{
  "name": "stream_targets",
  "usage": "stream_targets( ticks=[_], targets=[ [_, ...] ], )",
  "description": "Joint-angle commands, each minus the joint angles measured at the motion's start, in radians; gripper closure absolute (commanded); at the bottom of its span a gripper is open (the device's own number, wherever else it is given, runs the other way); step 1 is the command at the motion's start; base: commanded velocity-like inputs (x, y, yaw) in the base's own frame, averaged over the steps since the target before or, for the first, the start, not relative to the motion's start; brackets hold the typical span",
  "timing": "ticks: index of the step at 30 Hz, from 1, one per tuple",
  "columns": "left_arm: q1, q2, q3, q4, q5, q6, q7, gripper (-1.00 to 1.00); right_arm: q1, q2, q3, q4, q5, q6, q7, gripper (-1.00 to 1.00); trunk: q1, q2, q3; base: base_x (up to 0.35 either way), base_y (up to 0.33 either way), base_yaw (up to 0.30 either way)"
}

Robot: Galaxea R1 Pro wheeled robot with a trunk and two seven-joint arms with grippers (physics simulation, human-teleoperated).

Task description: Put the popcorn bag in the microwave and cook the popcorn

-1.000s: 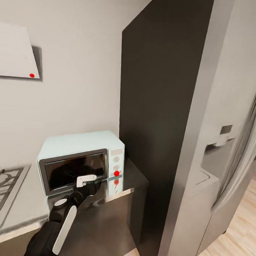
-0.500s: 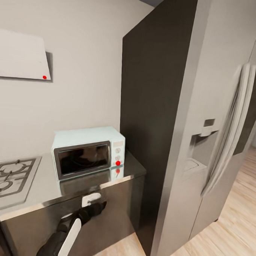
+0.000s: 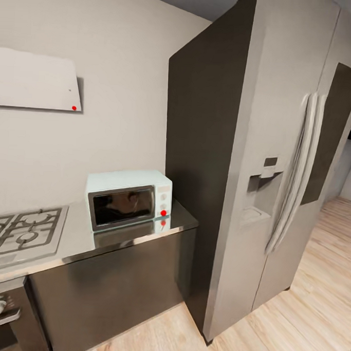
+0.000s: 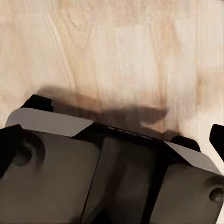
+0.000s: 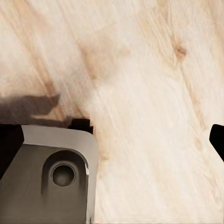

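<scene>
microwave (image 3: 128,198) door closed, on steel bench (image 3: 79,240) between gas hob (image 3: 23,230) and tall fridge (image 3: 258,174); left pincer (image 4: 14,135) and right pincer (image 5: 215,135) both face wood floor (image 5: 140,93) (fingertips at frame edges, spread or pressed cannot tell)

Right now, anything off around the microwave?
Nothing stands out. The microwave sits square on the countertop beside the gas hob, door shut, with nothing spilled or damaged around it.
</scene>
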Motion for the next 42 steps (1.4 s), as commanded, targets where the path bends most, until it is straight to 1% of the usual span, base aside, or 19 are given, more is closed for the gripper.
stream_targets(
  ticks=[1,3,4,6,7,8,10,13,17,30,34,38,42],
  targets=[
    [-0.002,0.0,-0.002,0.005,0.007,-0.011,0.004,-1.0,-0.001,-0.001,0.001,0.003,0.011,-0.004,0.002,-1.0,0.0,-0.001,-0.001,-0.257,0.0,0.0],
    [-0.001,0.006,-0.002,0.011,0.004,-0.028,0.004,-1.0,-0.002,0.0,0.034,0.003,0.032,-0.006,0.001,-1.0,0.0,-0.001,-0.001,-0.154,0.0,0.0],
    [0.0,0.015,-0.003,0.014,0.003,-0.034,0.004,-1.0,-0.001,0.001,0.053,0.003,0.042,-0.006,0.002,-1.0,0.0,-0.001,-0.001,-0.061,0.0,0.0],
    [0.004,0.035,-0.003,0.015,0.0,-0.039,0.003,-1.0,-0.001,0.005,0.067,0.004,0.047,-0.003,0.002,-1.0,0.0,-0.001,-0.001,-0.03,0.0,0.0],
    [0.039,0.06,-0.004,0.016,-0.002,-0.065,0.002,-1.0,-0.002,0.01,0.072,0.005,0.046,0.002,0.002,-1.0,0.0,-0.001,-0.001,-0.004,0.0,0.0],
    [0.066,0.07,-0.005,0.016,-0.003,-0.12,0.002,-1.0,-0.001,0.011,0.074,0.006,0.048,0.004,0.004,-1.0,0.0,-0.001,-0.001,0.0,0.0,0.0],
    [0.071,0.072,-0.005,0.016,-0.003,-0.137,0.001,-1.0,-0.001,0.01,0.074,0.006,0.048,0.004,0.006,-1.0,0.0,-0.001,-0.001,0.0,0.0,0.0],
    [0.077,0.07,-0.005,0.016,-0.003,-0.144,0.001,-1.0,-0.001,0.01,0.073,0.007,0.045,0.006,0.004,-1.0,0.0,-0.001,-0.001,0.0,0.0,0.015],
    [0.085,0.071,-0.005,0.016,-0.001,-0.146,0.004,-1.0,-0.002,0.005,0.073,0.006,0.045,0.003,0.003,-1.0,0.0,-0.001,-0.001,0.0,0.0,0.261],
    [0.086,0.071,-0.005,0.016,-0.003,-0.146,0.002,-1.0,-0.002,0.001,0.071,0.006,0.043,0.005,0.004,-1.0,0.0,-0.001,-0.002,0.0,0.0,0.269],
    [0.086,0.071,-0.006,0.016,-0.003,-0.145,0.003,-1.0,-0.002,0.0,0.07,0.006,0.041,0.007,0.014,-1.0,0.0,-0.001,-0.003,0.0,0.0,0.27],
    [0.086,0.071,-0.006,0.016,-0.002,-0.145,0.004,-1.0,-0.002,-0.001,0.067,0.006,0.039,0.043,0.017,-1.0,0.0,-0.001,-0.004,0.0,0.0,0.282],
    [0.086,0.071,-0.005,0.016,-0.001,-0.145,0.004,-1.0,-0.002,-0.001,0.067,0.006,0.039,0.047,0.016,-1.0,0.0,-0.001,-0.006,0.0,0.0,0.288]
  ],
)
